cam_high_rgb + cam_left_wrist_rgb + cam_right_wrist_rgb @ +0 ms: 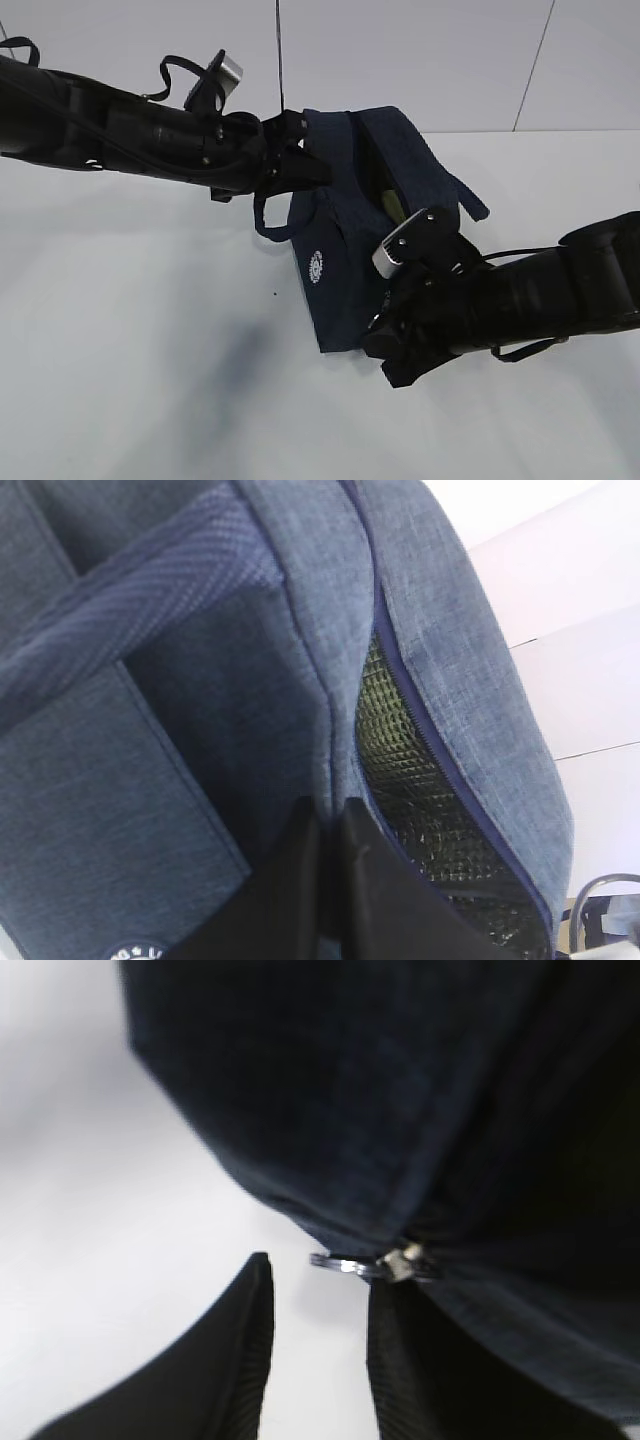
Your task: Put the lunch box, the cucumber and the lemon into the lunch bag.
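Exterior view: the lunch bag (345,245) stands mid-table betw. our two arms, top partly unzipped, a pale-green sliver showing through the slot; we can't tell which item that is. No lunch box, cucumber or lemon lies out on the table (140,380) in any view, so we judge they're prob. inside already.

Left gripper (296,163) sits at the bag's upper left edge. In the left wrist view its fingers (375,900) are pressed together w/ the fabric rim of the opening pinched betw. them, the quilted foil liner (420,810) just beside.

Right gripper (318,1345) is low at the bag's near end. Right wrist view shows its jaws apart, the metal ring pull (365,1265) hovering just above the gap, nearest the right finger. Nothing clamped yet as far as we can see; contact w/ that finger we can't tell.

Handling, our guess: bag is soft woven cloth, floppy, light itself, will sag and twist if pulled w/o an anchor, so the left pinch on the rim matters. Ring is small, hard, smooth, prob. slippery; best taken flat across the loop, close to the slider, w/ both pads squarely on it. A handle (272,225) droops on the left side, could snag.
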Tool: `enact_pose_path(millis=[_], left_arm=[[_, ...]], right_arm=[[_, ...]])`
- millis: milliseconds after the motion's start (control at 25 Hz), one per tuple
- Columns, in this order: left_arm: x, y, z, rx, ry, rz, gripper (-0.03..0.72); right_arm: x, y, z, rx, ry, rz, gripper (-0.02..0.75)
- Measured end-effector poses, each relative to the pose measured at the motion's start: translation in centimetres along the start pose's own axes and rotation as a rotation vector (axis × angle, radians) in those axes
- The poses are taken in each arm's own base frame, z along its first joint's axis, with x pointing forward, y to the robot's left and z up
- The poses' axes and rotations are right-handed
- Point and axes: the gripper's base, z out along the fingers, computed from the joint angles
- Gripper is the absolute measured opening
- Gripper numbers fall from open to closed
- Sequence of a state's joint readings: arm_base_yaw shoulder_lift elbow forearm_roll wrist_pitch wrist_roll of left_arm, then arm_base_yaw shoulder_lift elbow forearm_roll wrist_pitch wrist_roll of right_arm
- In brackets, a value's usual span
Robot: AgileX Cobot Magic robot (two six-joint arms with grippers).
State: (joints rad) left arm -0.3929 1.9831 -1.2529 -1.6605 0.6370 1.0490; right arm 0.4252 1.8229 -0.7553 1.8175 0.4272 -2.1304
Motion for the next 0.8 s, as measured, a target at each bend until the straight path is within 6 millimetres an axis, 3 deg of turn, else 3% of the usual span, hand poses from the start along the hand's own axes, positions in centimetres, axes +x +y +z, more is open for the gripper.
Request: enact_pose_path(millis=[360,800], left_arm=[[0.00,0.00,0.00,0.000,0.000,0.000,-0.006],[0.00,0.00,0.00,0.000,0.000,0.000,-0.006]], right_arm=[[-0.50,-0.21,-0.74,0.045,-0.006,0.015,0.307],[-0.25,-0.62,-0.77,0.091,0.017,0.101,0.314]])
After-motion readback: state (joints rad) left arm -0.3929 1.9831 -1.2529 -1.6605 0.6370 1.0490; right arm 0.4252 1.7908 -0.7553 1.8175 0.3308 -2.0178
